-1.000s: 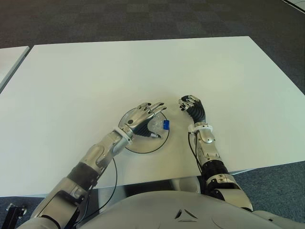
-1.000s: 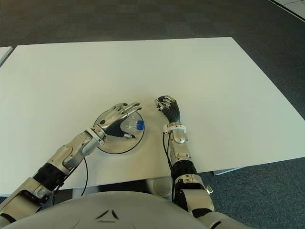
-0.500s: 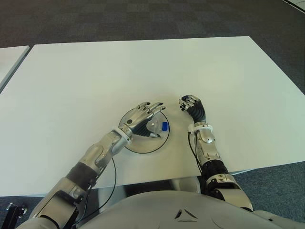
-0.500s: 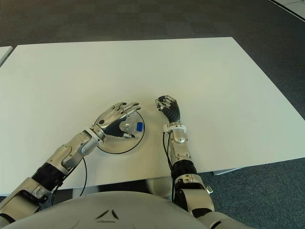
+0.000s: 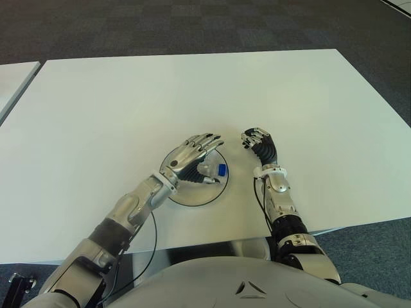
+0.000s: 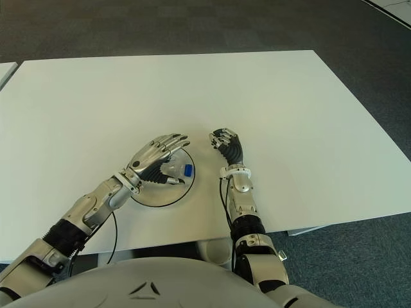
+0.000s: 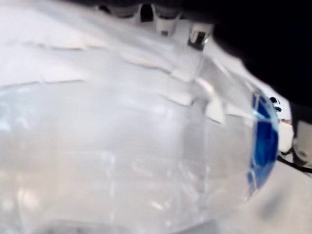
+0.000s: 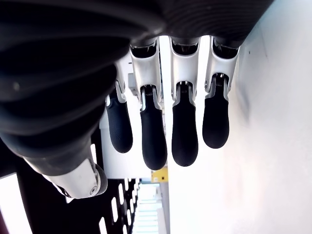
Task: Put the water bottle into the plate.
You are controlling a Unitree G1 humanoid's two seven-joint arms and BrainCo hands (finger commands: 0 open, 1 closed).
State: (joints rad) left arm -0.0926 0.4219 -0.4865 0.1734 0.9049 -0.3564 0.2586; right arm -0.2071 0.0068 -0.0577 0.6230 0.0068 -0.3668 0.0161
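Here, in my left eye view, the white table (image 5: 128, 96) fills most of the picture, with dark carpet (image 5: 192, 25) beyond its far edge. The round plate (image 5: 186, 192) sits near the table's front edge, and the clear water bottle (image 5: 209, 170) with its blue cap (image 5: 220, 170) lies on its side inside it, cap pointing toward the robot's right. The left hand (image 5: 191, 157) shows over the plate with its fingers stretched out flat above the bottle, not wrapped round it; whether the palm touches the bottle I cannot tell. The right hand (image 5: 260, 144) shows just to the right of the plate, apart from it, fingers curled under and holding nothing. The right eye view gives me the same layout, the bottle lying within the plate's rim under the spread left hand. From the left wrist view the bottle's clear body fills nearly everything, very close to the camera, with the blue cap at one end and fingertips (image 7: 199, 35) visible past it. In the right wrist view I see four dark fingertips (image 8: 184, 136) bent inward beside the white tabletop, with nothing between them.
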